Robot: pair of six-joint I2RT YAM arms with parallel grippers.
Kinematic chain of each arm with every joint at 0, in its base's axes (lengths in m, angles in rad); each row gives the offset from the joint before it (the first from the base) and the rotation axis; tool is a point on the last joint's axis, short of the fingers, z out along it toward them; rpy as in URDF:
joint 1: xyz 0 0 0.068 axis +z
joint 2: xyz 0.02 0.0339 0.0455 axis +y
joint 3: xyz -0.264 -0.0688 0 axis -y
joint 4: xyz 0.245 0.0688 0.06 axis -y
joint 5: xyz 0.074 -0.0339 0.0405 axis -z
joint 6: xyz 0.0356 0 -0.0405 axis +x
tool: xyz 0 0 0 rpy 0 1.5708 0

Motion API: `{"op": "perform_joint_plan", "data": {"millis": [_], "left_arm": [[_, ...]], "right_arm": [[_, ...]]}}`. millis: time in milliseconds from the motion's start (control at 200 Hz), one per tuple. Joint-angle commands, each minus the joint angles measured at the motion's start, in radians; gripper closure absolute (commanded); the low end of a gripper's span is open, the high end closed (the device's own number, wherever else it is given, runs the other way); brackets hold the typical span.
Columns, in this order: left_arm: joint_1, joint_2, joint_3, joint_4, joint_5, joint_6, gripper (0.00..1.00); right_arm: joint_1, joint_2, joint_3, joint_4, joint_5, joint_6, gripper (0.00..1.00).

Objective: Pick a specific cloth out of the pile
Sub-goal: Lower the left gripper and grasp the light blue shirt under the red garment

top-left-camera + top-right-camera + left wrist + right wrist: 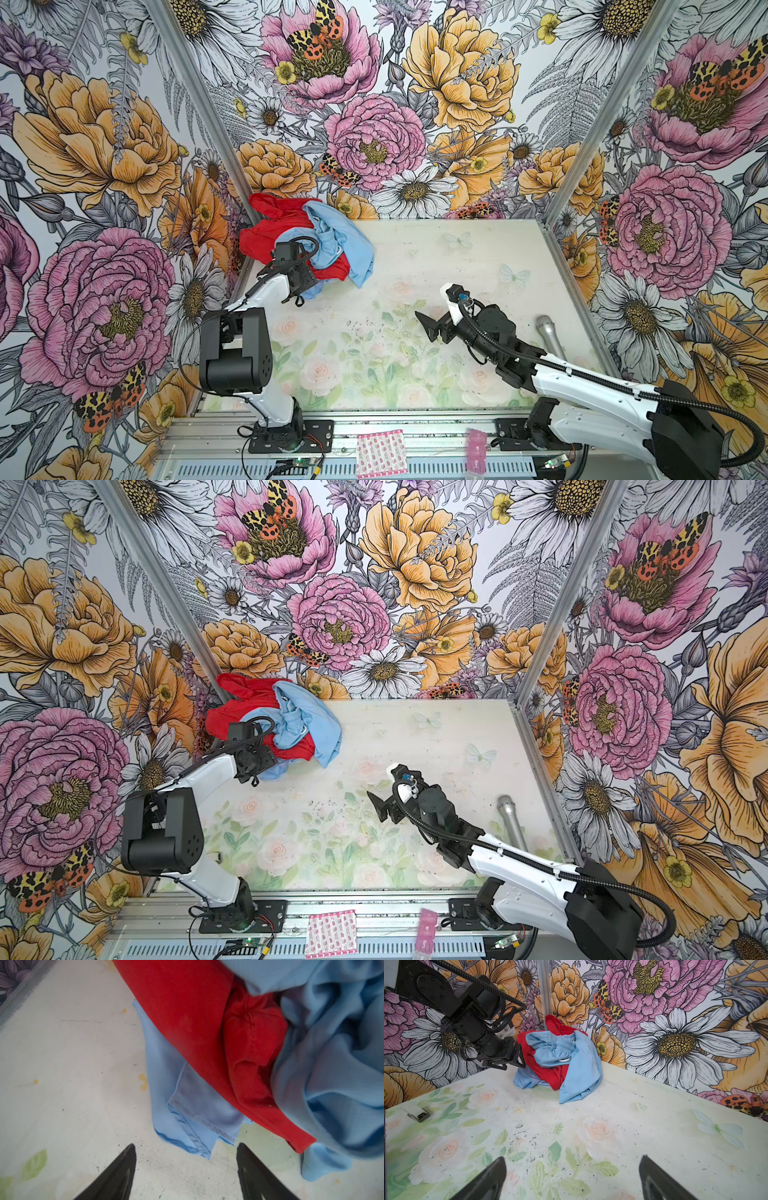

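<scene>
Starting at the front rail along the bottom of both top views, a pink patterned packet (380,453) lies flat. Next to it is a small pink thing (476,446) that's too blurry to name.

Moving up, the right gripper (428,326) hangs over the middle of the table (457,257), jaws spread wide with nothing in them. Its wrist view cuts the fingers (488,1180) off at the bottom edge. A silver microphone (549,336) lies on the lower right of the table, its handle end hidden under the right arm.

Further up and left, the left gripper (186,1145) sits low at the near edge of the pile (266,241). Its jaws are apart and empty going by the wrist view; in the top views the wrist blocks most of the fingertips.

The cloth (187,1105) is at the bottom of the pile, in the upper left corner of the table. Only a hemmed corner pokes out flat on the table, reaching in between the left fingertips without touching either one as far as I can tell. The rest is buried under the red garment (197,1022). The paler sky-blue cloth (332,1053) is heaped on top of the red one and looks pretty soft-focus up close.
</scene>
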Motion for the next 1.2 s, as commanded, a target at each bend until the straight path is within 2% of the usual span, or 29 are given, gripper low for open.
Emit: {"op": "perform_joint_plan", "data": {"millis": [0, 320, 420, 1031, 1196], "left_arm": [[-0.012, 0.044, 0.034, -0.012, -0.042, -0.013, 0.23], [-0.009, 0.082, 0.047, 0.029, -0.001, -0.006, 0.31], [-0.012, 0.107, 0.058, 0.03, 0.009, -0.008, 0.33], [-0.019, 0.116, 0.028, 0.058, -0.012, -0.015, 0.3], [-0.006, 0.086, 0.009, 0.038, -0.037, -0.049, 0.3]], "right_arm": [[-0.009, 0.006, -0.003, 0.019, 0.029, -0.014, 0.01], [-0.025, 0.017, -0.006, 0.016, 0.028, 0.006, 0.01], [-0.065, 0.018, -0.007, 0.018, 0.02, 0.017, 0.01], [-0.108, 0.013, -0.007, 0.015, -0.041, 0.044, 0.0], [-0.112, 0.025, 0.004, 0.012, -0.049, 0.047, 0.01]]}}
